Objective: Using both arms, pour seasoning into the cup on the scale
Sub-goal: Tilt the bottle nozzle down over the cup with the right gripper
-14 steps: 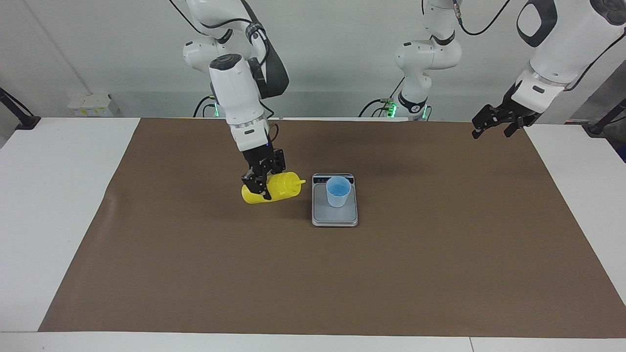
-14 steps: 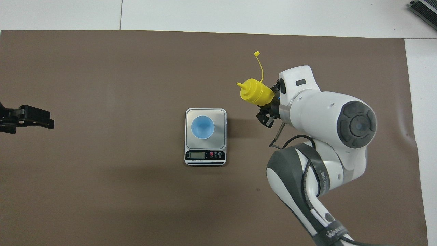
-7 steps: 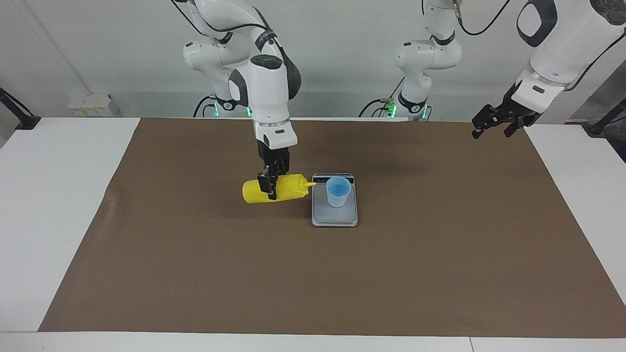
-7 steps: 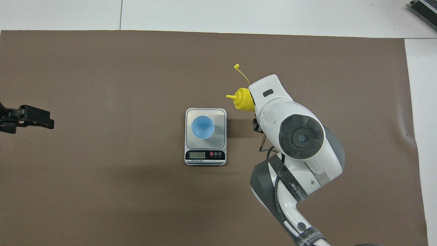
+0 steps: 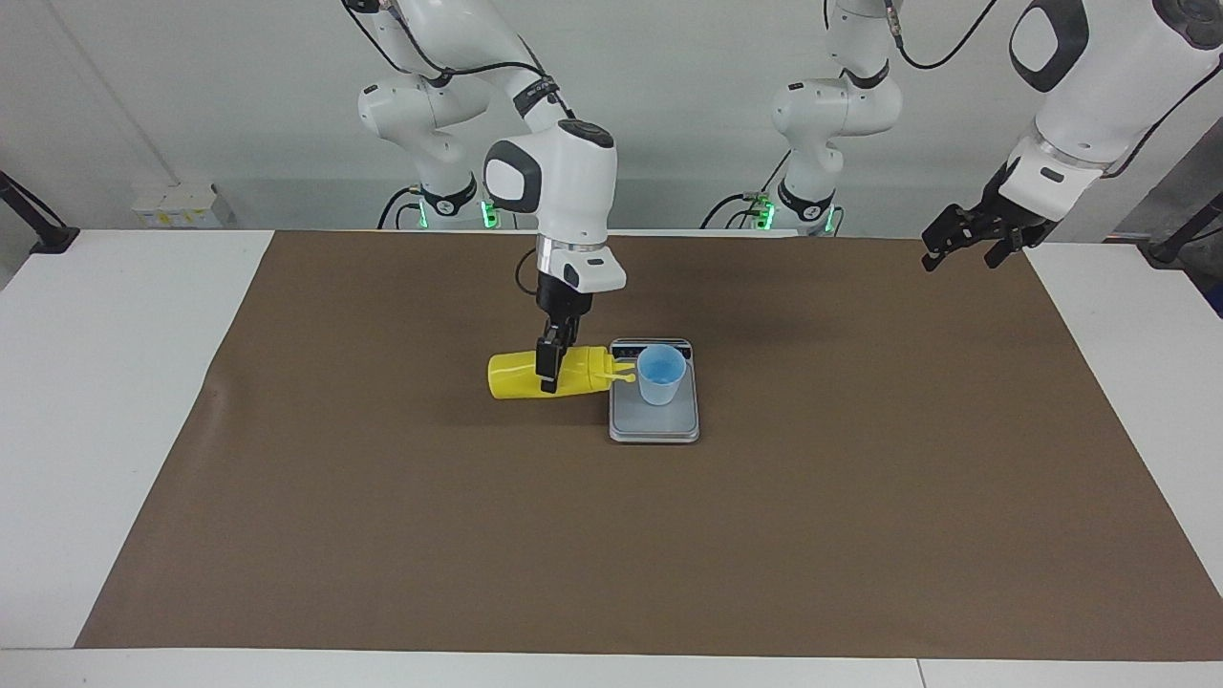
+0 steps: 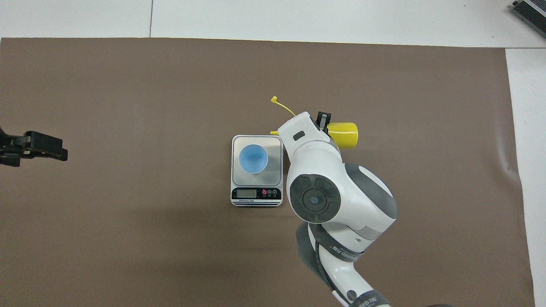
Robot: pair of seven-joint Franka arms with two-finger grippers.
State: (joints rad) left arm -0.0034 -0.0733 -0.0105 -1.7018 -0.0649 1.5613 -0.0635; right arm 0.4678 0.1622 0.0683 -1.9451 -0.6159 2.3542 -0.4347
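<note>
**Bottle tipped at the scale, right arm holding**

While the right gripper (image 5: 547, 368) grips the yellow bottle (image 5: 516, 375) around its middle, the bottle lies roughly level in the air well above the mat (image 5: 382, 497), its nozzle (image 5: 623, 376) aimed at the cup (image 5: 660, 375). Jaws closed on the bottle body, one finger visible across its front in the facing view. Nozzle tip sits over the scale (image 5: 654, 422) edge, higher than the cup and off to its side, with a gap between them. Cap strap (image 6: 283, 106) trails free from the nozzle end, seen in the overhead view. In that view the right arm's wrist covers most of the bottle; only its base (image 6: 343, 134) and nozzle tip show.

Cup stands upright on the scale plate, near its middle. Scale sits mid-mat, display toward the robots.

Left gripper (image 5: 963, 241) waits raised over the mat's edge at the left arm's end of the table, jaws fully apart, holding nothing.
</note>
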